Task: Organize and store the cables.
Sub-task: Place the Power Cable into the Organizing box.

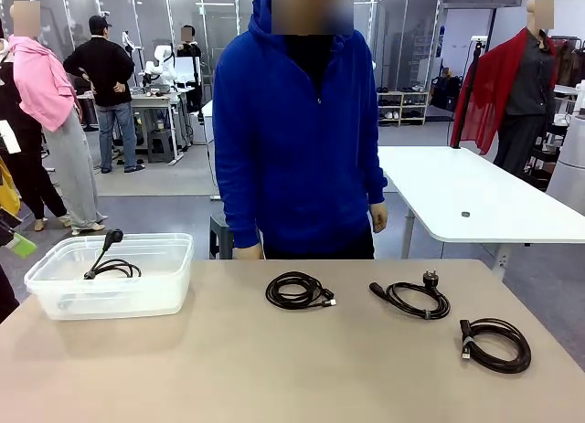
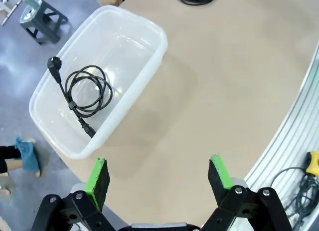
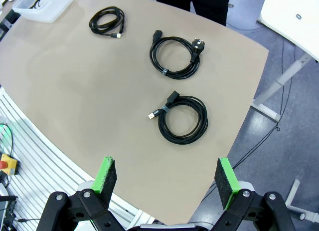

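Count: four cables [image 3: 174, 56], one bin [image 1: 110, 300], two grippers, one person [image 1: 297, 140] standing at the far side.

Location: The binned cable [image 1: 114, 268] lies coiled in the clear bin at the far left of the table [image 1: 228, 368], one plug end propped up against the wall. Three lie loose on the table, well apart from one another: the middle cable [image 1: 297, 290] at centre, the plug cable [image 1: 416, 298] to its right, and the near-right cable [image 1: 498, 343] closest to the robot's right side.

Grippers: The left gripper [image 2: 158, 163] hangs over bare table just near of the bin, jaws apart, nothing between them. The right gripper [image 3: 165, 166] hangs near of the near-right cable, jaws apart, holding nothing.

Handling, as judged: Each coil looks light and limp. Lifted by a single strand it would likely sag or unwind. The best hold appears to be across the whole bundle of strands, preferably where a band gathers them, as seen on the plug cable and near-right cable. The plug ends are stiff but smooth and may slip or swing. No fragility expected. Low coils lie flat on the table, so the fingers must come down straddling the bundle.

Status: one stored, three outstanding.
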